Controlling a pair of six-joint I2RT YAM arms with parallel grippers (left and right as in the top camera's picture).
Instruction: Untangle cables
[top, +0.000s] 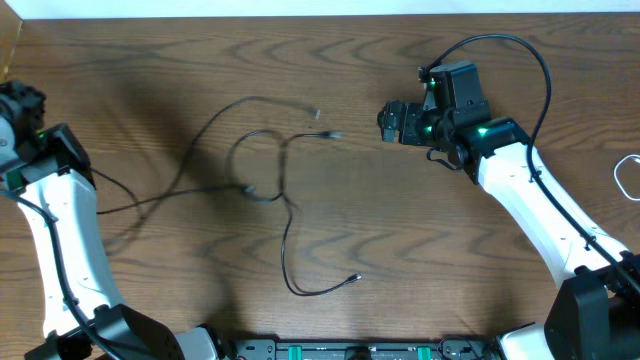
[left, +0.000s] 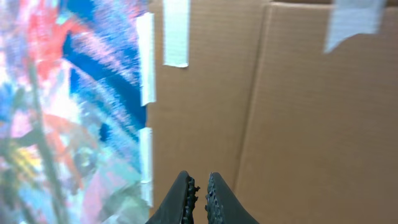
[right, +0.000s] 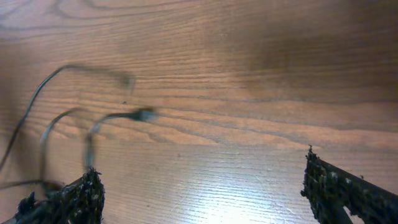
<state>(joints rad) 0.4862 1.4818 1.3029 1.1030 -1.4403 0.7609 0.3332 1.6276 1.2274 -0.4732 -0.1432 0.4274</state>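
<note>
Cables (top: 286, 245), thin and black, lie looped and crossed on the tabletop (top: 400, 250), left of centre in the overhead view. The right fingers (right: 74, 199) are spread wide, released, near a plug end (top: 335, 133). The left fingers (left: 180, 202) are clenched on a cable, facing cardboard (left: 280, 124).

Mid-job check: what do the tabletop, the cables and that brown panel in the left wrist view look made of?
Table: wood or wood-look laminate, with brown grain lines and a slight sheen.
Cables: thin black cords, probably rubber or plastic jacketed, matte, bending in loose loops.
Panel: corrugated cardboard, matte brown with fine ribbing and a fold line.
</note>
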